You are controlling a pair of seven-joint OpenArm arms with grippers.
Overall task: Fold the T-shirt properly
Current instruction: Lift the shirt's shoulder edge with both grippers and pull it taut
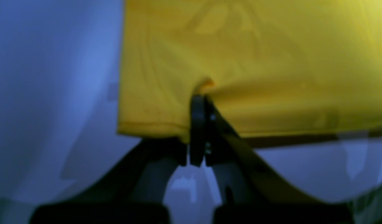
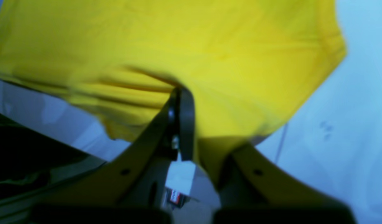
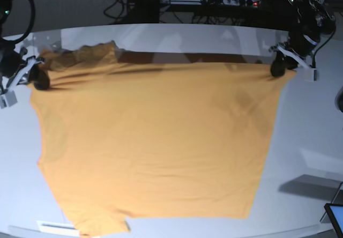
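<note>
We work across the base view from left to right. At the far left, the right gripper (image 3: 38, 80) is pinched fully closed on one far corner of the T-shirt (image 3: 155, 141); its wrist view shows the jaws together with a bunch of yellow cloth gathered between them (image 2: 178, 93). The T-shirt is spread over the white counter (image 3: 305, 136), its body sloping up to the raised far edge and its near edge reaching almost to the counter's front rim. One sleeve (image 3: 80, 57) sits crumpled just beside the right gripper at the far left, and another sleeve shows at the near left corner.

At the far right, the left gripper (image 3: 278, 69) is likewise closed tight on the opposite far corner, with fabric puckered at the jaw tips (image 1: 205, 88).

For the step in hand, we judge that both far corners are held ready for a fold toward the near edge. We recommend:

- Keep both corners raised together and level, so that the far edge stays taut between the grippers.
- Carry the edge forward evenly; thin cloth will sag or wrinkle if one side leads.
- Watch the crumpled far-left sleeve, which may get trapped inside the fold.

Behind the counter, a power strip (image 3: 225, 1) and loose cables (image 3: 123, 7) lie well apart from the work. A dark tablet-like corner (image 3: 335, 216) shows at the near right, clear of the cloth. Nothing stands on the T-shirt itself.
</note>
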